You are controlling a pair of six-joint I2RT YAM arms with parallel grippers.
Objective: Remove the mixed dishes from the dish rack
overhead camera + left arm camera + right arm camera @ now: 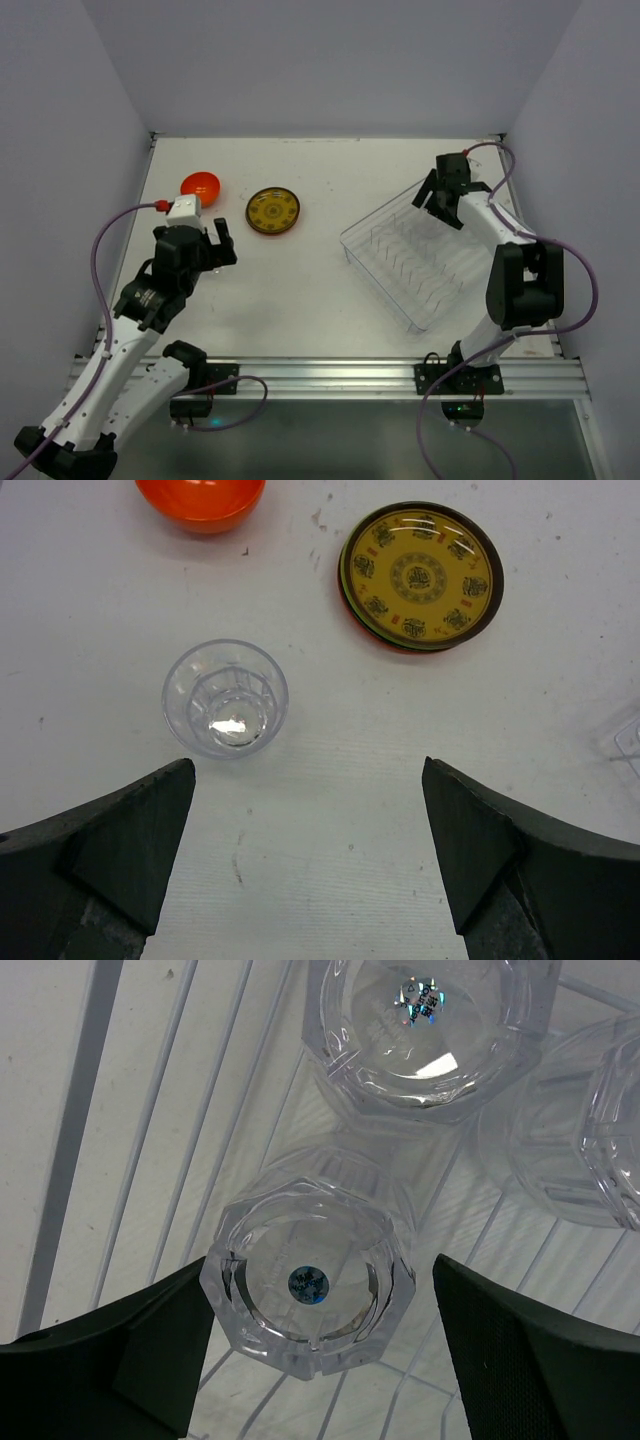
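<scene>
The dish rack is a clear tray at the right of the table. In the right wrist view, three clear cups stand upside down in the dish rack. My right gripper is open around the nearest cup: the left finger touches its side and a gap shows at the right finger. Two more cups stand beyond. My left gripper hangs open over bare table, just short of an upright clear cup. An orange-red bowl and a stack of plates, yellow patterned one on top, lie farther out.
From above, the bowl and the plate stack sit at the back left, near my left gripper. My right gripper is over the rack's far corner. Grey walls close in the table on three sides.
</scene>
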